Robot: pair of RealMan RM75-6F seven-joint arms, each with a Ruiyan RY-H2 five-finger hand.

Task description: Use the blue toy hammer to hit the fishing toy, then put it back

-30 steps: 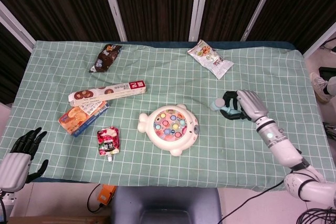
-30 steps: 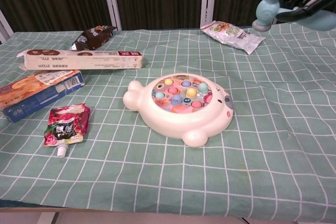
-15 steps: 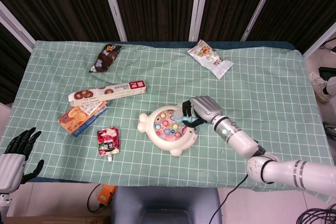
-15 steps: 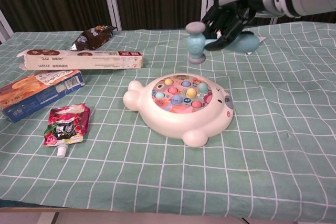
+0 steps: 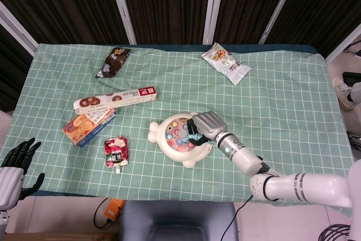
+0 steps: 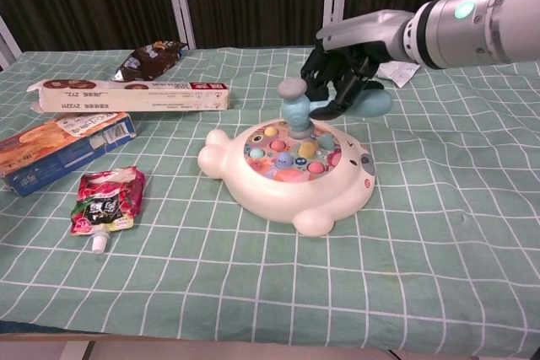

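Note:
My right hand [image 6: 342, 75] [image 5: 206, 123] grips the blue toy hammer [image 6: 297, 111] by its handle. The hammer's head points down and meets the coloured pegs at the top of the fishing toy [image 6: 287, 173] [image 5: 181, 139], a white fish-shaped board in the middle of the green checked cloth. In the head view the hand covers most of the hammer and the toy's right side. Off the table's near left corner hangs my left hand [image 5: 16, 165], its dark fingers spread and holding nothing; the chest view does not show it.
A red drink pouch [image 5: 115, 152], an orange-and-blue biscuit box [image 5: 89, 125] and a long white box [image 5: 115, 99] lie left of the toy. A dark snack bag [image 5: 113, 61] sits at the back left, a white snack bag [image 5: 225, 63] at the back right.
My right hand has swept from the right side of the table leftward and down, bringing the hammer head onto the fishing toy. The left hand has stayed at about the same height.

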